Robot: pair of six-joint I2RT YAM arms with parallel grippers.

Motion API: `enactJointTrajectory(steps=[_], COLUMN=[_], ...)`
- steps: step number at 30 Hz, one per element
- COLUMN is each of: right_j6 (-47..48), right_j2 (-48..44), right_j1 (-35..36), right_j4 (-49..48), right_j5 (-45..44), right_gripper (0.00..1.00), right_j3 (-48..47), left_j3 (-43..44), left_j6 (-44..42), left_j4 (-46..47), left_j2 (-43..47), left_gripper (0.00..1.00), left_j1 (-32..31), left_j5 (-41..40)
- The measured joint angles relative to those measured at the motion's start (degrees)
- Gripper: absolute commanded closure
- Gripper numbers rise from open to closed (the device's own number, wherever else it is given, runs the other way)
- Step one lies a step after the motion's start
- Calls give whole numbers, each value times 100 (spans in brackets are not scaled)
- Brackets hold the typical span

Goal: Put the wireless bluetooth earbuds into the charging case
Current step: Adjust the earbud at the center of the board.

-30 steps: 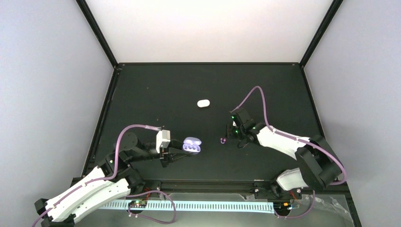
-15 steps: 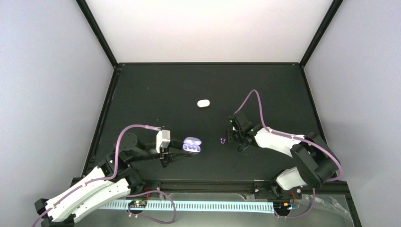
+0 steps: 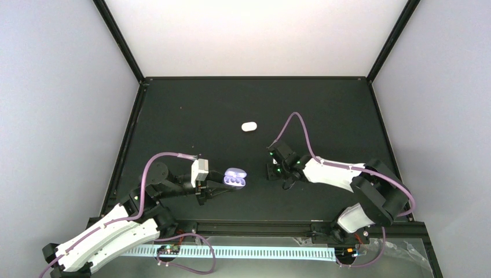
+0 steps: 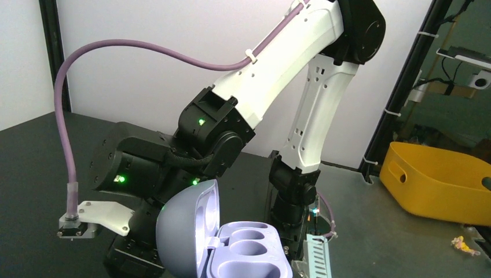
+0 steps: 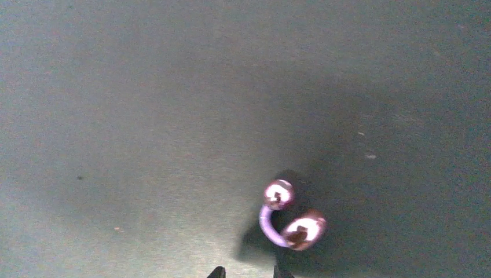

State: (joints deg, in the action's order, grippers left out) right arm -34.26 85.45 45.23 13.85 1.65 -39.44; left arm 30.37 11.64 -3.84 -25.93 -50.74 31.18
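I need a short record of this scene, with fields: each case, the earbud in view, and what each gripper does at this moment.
purple charging case: lid open, both sockets empty
left gripper: shut on the purple charging case
white case: closed, alone on the table, far side
purple earbud: lying on the table, outside any case
right gripper: over the purple earbud, tips slightly apart, earbud not gripped
other earbuds: none seen

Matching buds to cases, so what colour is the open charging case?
The open charging case is pale purple; the left wrist view shows it best.
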Motion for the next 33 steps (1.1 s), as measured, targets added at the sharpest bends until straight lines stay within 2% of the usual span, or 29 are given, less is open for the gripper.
enactJointTrajectory(steps=[6,15,23,33], right_j6=[289,962,1204,1241], right_j2=[-151,-20,568,605], right_j1=[140,79,4,4], right_j4=[184,531,584,579], right_j5=[44,-262,-280,0], right_gripper=[65,55,52,56], right_j3=[-321,-822,-887,-887], left_j3=[0,0,0,0], left_j6=[7,13,13,13], left_j4=[-2,0,-15,-39], left_j2=[4,7,59,57], left_gripper=[98,98,98,98], left_j1=[0,0,0,0], left_j5=[0,0,-4,-9])
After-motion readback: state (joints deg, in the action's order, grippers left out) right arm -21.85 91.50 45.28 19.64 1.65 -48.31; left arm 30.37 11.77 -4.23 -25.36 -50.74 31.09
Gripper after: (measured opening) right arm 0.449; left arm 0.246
